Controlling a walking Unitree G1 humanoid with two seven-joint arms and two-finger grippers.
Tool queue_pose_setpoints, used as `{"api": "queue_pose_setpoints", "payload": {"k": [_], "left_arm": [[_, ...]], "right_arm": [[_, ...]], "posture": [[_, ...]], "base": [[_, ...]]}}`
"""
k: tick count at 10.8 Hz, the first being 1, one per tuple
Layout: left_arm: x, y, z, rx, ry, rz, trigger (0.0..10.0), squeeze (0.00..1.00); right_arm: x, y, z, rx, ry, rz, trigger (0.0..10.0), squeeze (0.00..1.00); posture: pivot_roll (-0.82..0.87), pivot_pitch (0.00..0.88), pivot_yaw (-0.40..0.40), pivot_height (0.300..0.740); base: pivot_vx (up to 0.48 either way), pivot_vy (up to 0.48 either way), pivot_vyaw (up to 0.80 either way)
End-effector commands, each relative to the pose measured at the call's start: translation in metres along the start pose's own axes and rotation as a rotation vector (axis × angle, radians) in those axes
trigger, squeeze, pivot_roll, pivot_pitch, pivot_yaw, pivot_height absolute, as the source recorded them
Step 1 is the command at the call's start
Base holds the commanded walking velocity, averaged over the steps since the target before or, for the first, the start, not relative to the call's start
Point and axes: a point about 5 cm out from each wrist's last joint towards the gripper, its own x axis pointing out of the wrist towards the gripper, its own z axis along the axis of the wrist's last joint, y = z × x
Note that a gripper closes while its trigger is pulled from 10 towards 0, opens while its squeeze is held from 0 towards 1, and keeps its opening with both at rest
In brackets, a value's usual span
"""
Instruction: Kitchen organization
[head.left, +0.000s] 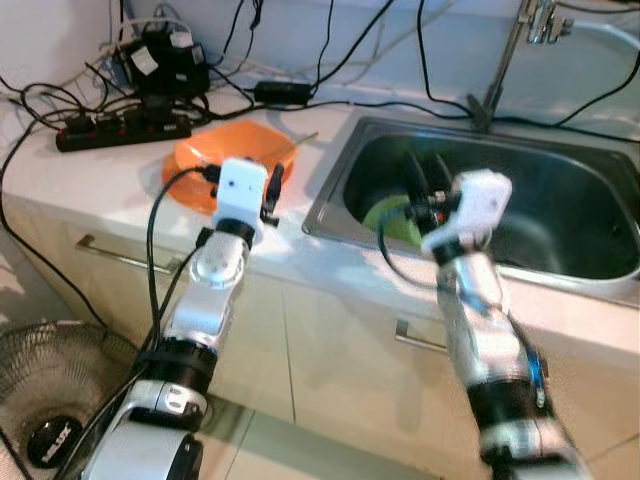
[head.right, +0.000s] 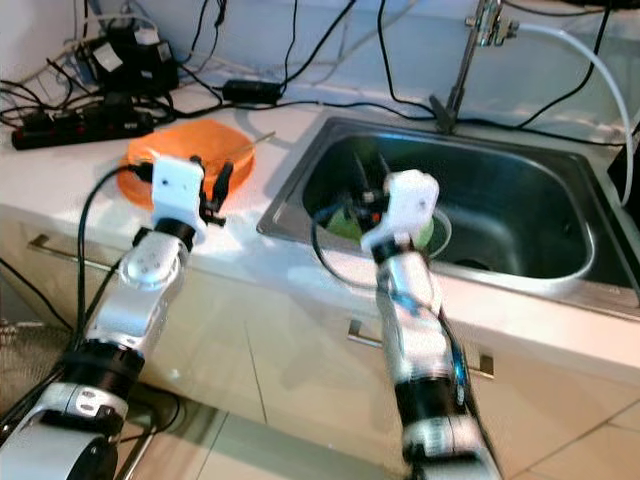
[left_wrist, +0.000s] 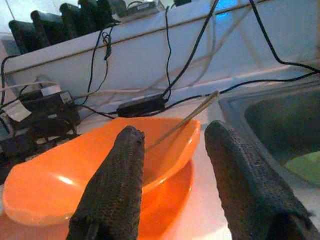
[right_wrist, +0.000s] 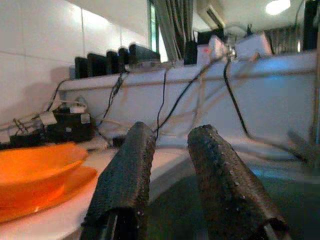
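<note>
An orange bowl (head.left: 215, 155) sits on an orange plate (left_wrist: 170, 195) on the white counter, left of the sink. A thin chopstick (left_wrist: 185, 120) leans on the bowl's rim. My left gripper (head.left: 271, 192) hovers open at the near right edge of the bowl, with nothing between its fingers (left_wrist: 117, 175). My right gripper (head.left: 428, 178) reaches over the front of the steel sink (head.left: 560, 210), just above a green dish (head.left: 385, 215) lying in the basin. Its fingers (right_wrist: 127, 170) stand a little apart and hold nothing.
A black power strip (head.left: 120, 130), a charger (head.left: 280, 92) and several cables lie along the back of the counter. The faucet (head.left: 500, 70) stands behind the sink. Cabinet handles (head.left: 110, 255) run below the counter edge. A fan (head.left: 50, 400) lies on the floor at left.
</note>
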Motion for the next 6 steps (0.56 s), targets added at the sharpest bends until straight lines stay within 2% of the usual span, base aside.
{"api": "queue_pose_setpoints", "payload": {"k": [1, 2, 6], "left_arm": [[0.002, 0.002, 0.003, 0.011, -0.015, 0.012, 10.0, 0.0], [0.004, 0.003, 0.003, 0.012, -0.014, 0.014, 10.0, 0.0], [0.021, 0.019, 0.003, -0.038, 0.021, 0.075, 10.0, 0.0]], "right_arm": [[-0.001, 0.006, -0.002, -0.001, 0.021, 0.014, 10.0, 0.0], [-0.005, 0.013, -0.01, 0.011, 0.052, 0.024, 10.0, 0.0], [-0.004, 0.019, -0.008, 0.016, 0.067, 0.027, 10.0, 0.0]], "posture": [[0.16, 0.0, 0.03, 0.74], [0.16, 0.0, 0.03, 0.74], [0.15, 0.0, 0.03, 0.74]], "base": [[0.0, 0.0, 0.0], [0.0, 0.0, 0.0], [0.0, 0.0, 0.0]]}}
